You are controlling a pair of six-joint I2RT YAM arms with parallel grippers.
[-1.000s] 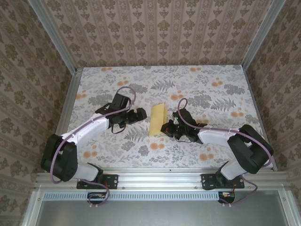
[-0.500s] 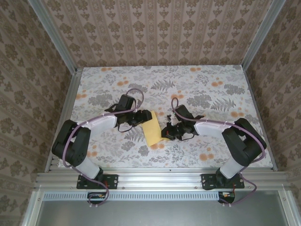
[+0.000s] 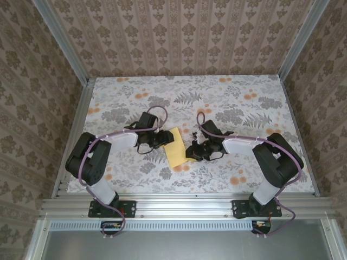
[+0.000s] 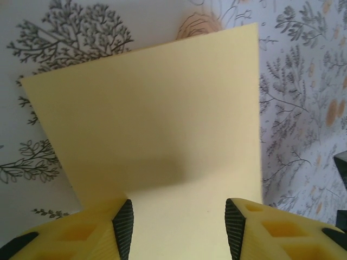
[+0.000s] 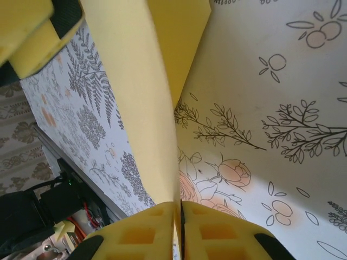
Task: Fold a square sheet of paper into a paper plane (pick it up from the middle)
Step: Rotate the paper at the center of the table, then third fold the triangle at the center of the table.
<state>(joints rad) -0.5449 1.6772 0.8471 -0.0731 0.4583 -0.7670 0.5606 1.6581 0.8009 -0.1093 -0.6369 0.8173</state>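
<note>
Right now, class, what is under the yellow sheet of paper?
The flowered table runs under the square sheet of paper, its print showing around it. The patch directly beneath is covered, so nothing there can be made out.

My left arm (image 3: pixel 116 142) and right arm (image 3: pixel 241 145) look alike. Each has a smooth white shell along its long link and bulky black housings at the joints, and each stands on a black base plate (image 3: pixel 123 207). A thin purple cable (image 3: pixel 153 110) runs loose along each arm. Seen from above, my left gripper (image 3: pixel 161 137) and right gripper (image 3: pixel 191 152) are black. Up close, my left gripper's fingers (image 4: pixel 70 241) are bright yellow plastic with hollow moulded pockets, and each is faced with a black pad (image 4: pixel 123 227). My right gripper's fingers (image 5: pixel 222 238) are the same yellow with square recesses.
</note>
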